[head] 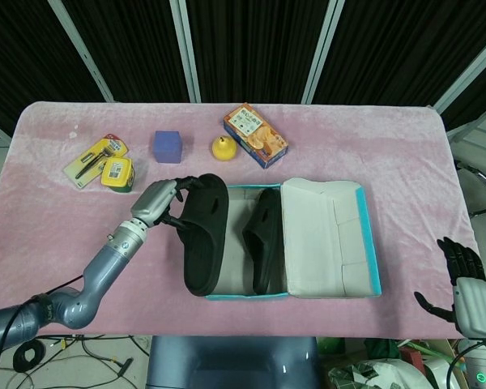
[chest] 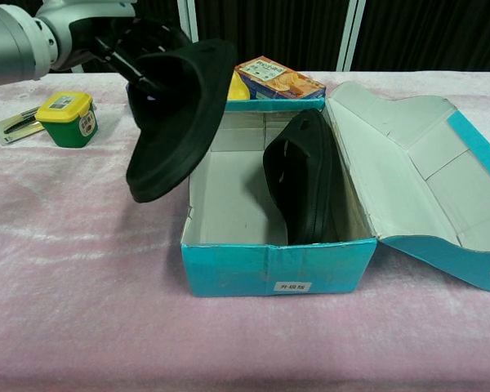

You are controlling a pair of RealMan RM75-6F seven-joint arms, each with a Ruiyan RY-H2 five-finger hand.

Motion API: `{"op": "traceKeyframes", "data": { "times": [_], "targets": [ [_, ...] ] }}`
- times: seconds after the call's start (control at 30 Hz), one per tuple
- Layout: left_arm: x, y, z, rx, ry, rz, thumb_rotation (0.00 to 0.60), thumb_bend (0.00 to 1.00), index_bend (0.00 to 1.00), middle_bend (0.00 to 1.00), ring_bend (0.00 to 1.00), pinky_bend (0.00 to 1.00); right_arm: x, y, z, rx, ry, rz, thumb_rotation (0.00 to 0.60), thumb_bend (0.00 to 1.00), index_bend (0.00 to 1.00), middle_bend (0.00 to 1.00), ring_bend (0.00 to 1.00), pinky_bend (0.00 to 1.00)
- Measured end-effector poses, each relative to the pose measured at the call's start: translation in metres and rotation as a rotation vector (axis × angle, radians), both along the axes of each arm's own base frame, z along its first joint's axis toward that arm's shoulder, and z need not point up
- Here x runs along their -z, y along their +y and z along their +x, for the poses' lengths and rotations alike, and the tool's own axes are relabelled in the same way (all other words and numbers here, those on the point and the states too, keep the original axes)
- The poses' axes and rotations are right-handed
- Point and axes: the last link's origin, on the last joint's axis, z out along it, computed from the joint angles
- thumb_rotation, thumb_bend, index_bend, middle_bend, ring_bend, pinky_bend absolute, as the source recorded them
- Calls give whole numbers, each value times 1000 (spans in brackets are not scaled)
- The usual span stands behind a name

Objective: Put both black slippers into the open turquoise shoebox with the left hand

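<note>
My left robot hand [head: 156,202] grips a black slipper [head: 204,233] by its strap end, lifted off the counter [head: 57,219] and tilted, hanging over the left wall of the turquoise shoebox [head: 371,267] just to my hand's right. Second black slipper [head: 266,240] already sits in the box on its side. My right robot hand [head: 467,285] is far right off the counter edge, fingers apart, holding nothing

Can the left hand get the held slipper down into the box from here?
Probably yes. The left hand holds the slipper above the box's left wall; the floor beside the other slipper looks bare.
</note>
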Motion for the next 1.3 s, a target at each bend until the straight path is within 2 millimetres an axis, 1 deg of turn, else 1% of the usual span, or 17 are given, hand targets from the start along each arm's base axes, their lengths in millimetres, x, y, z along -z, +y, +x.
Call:
{"op": "traceKeyframes", "data": {
  "times": [0.1, 0.17, 0.33, 0.47, 0.8, 0.9, 1.03, 1.3],
  "targets": [
    [12, -1, 15, 95, -49, 67, 600, 104, 313, 439, 360, 435, 0, 1, -2, 6, -3, -1, 600, 111, 39, 47, 0, 5],
    [20, 2, 21, 161, -53, 132, 600, 102, 312, 438, 359, 435, 0, 1, -2, 8, -5, -2, 600, 111, 39, 47, 0, 5],
    [37, 8, 29, 278, -23, 267, 600, 98, 307, 438, 359, 435, -1, 1, -4, 11, -7, -3, 600, 111, 39, 47, 0, 5],
    [53, 8, 33, 329, -13, 327, 600, 98, 306, 440, 359, 435, -2, 2, -6, 16, -10, -6, 600, 111, 39, 46, 0, 5],
    [88, -7, 41, 375, -121, 291, 600, 98, 293, 439, 359, 435, -2, 2, -7, 14, -12, -7, 600, 111, 38, 46, 0, 5],
    [95, -9, 41, 380, -131, 281, 600, 98, 291, 441, 359, 435, -3, 2, -7, 14, -13, -8, 600, 111, 38, 46, 0, 5],
    [101, -8, 38, 379, -117, 269, 600, 98, 288, 447, 359, 435, -3, 3, -8, 19, -15, -8, 600, 111, 38, 46, 0, 5],
    [108, -3, 27, 335, -62, 221, 600, 98, 240, 418, 359, 439, -2, 3, -7, 16, -12, -6, 600, 111, 38, 46, 0, 5]
  ]
}}
